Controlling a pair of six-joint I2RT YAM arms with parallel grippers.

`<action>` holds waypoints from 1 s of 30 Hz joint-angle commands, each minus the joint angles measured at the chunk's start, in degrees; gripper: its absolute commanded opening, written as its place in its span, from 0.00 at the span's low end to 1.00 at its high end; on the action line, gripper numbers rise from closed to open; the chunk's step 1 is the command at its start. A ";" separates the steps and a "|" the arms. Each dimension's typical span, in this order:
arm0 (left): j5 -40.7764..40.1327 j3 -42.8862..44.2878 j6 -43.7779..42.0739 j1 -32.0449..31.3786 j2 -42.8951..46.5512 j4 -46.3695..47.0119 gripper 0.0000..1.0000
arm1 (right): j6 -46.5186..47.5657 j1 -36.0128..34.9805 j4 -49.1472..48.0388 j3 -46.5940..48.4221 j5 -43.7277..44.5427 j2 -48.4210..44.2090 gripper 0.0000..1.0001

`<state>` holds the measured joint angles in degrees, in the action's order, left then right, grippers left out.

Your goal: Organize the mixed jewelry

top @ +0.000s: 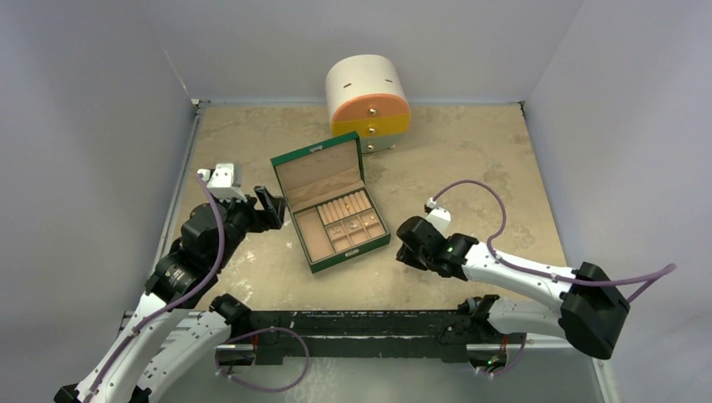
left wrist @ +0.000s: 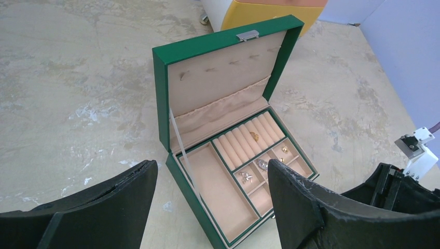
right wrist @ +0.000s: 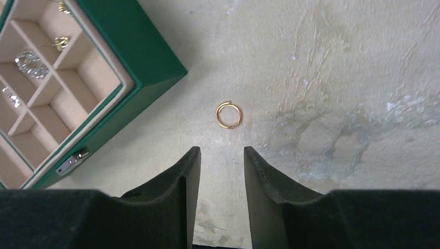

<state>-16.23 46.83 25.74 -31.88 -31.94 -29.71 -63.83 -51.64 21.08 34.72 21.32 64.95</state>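
The green box lies open mid-table, with gold pieces and silvery pieces of the mixed jewelry in its tan compartments. A gold ring lies on the bare table just right of the box's corner. My right gripper is open and empty, hovering just short of the ring with its jaws lined up on it; it also shows in the top view. My left gripper is open wide and empty, left of the box and facing it.
A white cabinet with orange and yellow drawers stands at the back behind the box. Grey walls close in the table on the left, back and right. The box lid stands up tilted back.
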 commanded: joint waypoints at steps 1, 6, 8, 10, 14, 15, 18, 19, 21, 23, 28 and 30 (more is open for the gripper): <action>0.67 0.63 -0.95 0.50 0.70 1.25 0.77 | -13.26 -0.95 2.96 0.98 3.91 3.37 0.40; 0.59 0.60 -0.87 0.50 1.18 1.19 0.77 | -19.10 -1.45 6.27 3.24 4.41 8.18 0.37; 0.58 0.56 -0.86 0.50 1.20 1.23 0.77 | -21.13 -1.53 7.17 3.74 4.68 9.44 0.37; 0.67 0.61 -0.86 0.50 1.25 1.23 0.77 | -22.04 -1.49 6.96 3.78 4.80 9.71 0.36; 0.76 0.52 -0.86 0.50 1.21 1.30 0.77 | -22.41 -1.54 5.14 3.50 5.18 8.90 0.36; 0.80 0.52 -0.86 0.50 1.11 1.32 0.77 | -22.77 -1.49 5.15 3.47 5.34 8.77 0.35; 0.85 0.46 -0.86 0.51 1.02 1.29 0.78 | -24.27 -1.54 6.02 3.75 5.88 9.04 0.35; 0.85 0.46 -0.86 0.50 1.11 1.32 0.78 | -24.64 -1.54 6.09 3.82 5.92 9.25 0.35; 0.85 0.54 -0.86 0.50 1.02 1.33 0.78 | -25.18 -1.48 6.07 4.06 5.55 9.70 0.34; 0.85 0.54 -0.86 0.50 0.96 1.28 0.78 | -25.41 -1.51 5.93 4.35 5.57 10.05 0.34; 0.93 0.49 -0.86 0.50 0.97 1.32 0.78 | -25.67 -1.54 6.36 5.50 5.54 11.58 0.32; 0.94 0.50 -0.86 0.50 1.03 1.29 0.78 | -25.65 -1.53 6.54 6.01 5.57 12.50 0.31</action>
<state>-15.81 46.83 25.74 -31.88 -31.11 -29.74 -87.44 -52.88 25.50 37.89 24.53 76.16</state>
